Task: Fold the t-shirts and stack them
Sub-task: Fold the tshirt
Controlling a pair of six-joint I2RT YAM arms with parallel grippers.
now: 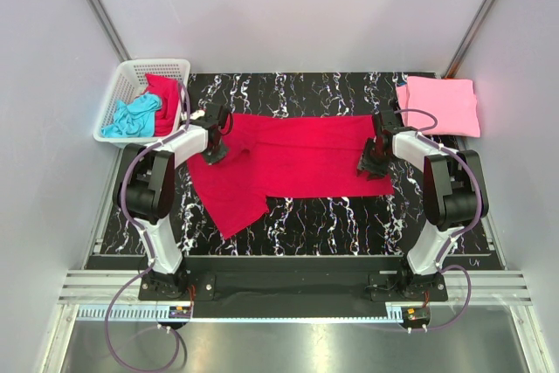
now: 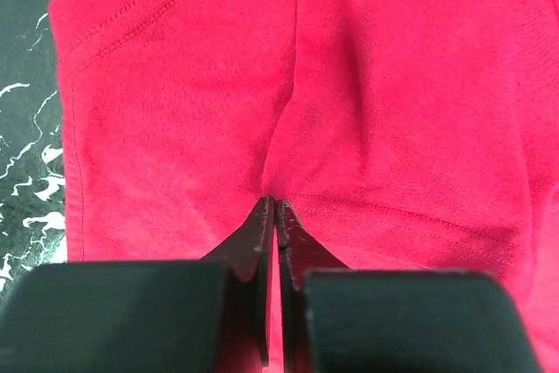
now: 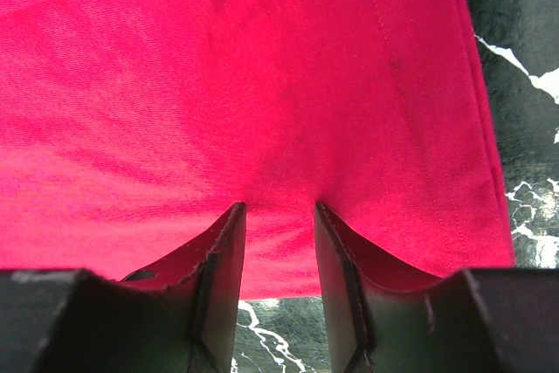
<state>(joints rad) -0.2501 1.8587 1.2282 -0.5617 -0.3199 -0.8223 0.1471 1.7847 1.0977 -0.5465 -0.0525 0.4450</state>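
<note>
T-shirt, crimson (image 1: 293, 159): spread flat on the black marbled table (image 1: 349, 216), between the two arms.
Orientation: long axis runs left to right. The stitched hem is at the right end and the shoulder end at the left. One sleeve juts toward the near left.
Left gripper (image 2: 272, 203): closed tight on a pinch of cloth at the shoulder end, by the sleeve seam.
Right gripper (image 3: 279, 207): tips down on the cloth just inside the hem, jaws part-way apart with red fabric between them. Whether it truly grips cannot be told.
Handling note: the step appears to be a two-point fold. Both ends should rise together and level, keeping the cloth taut along its length so the edges meet square. The right hold likely needs confirming before any lift.
Other stock: pink t-shirt (image 1: 437, 104) folded at the far right; turquoise t-shirt (image 1: 131, 117) and red t-shirt (image 1: 163, 98) in the basket (image 1: 131, 67) at the far left.
</note>
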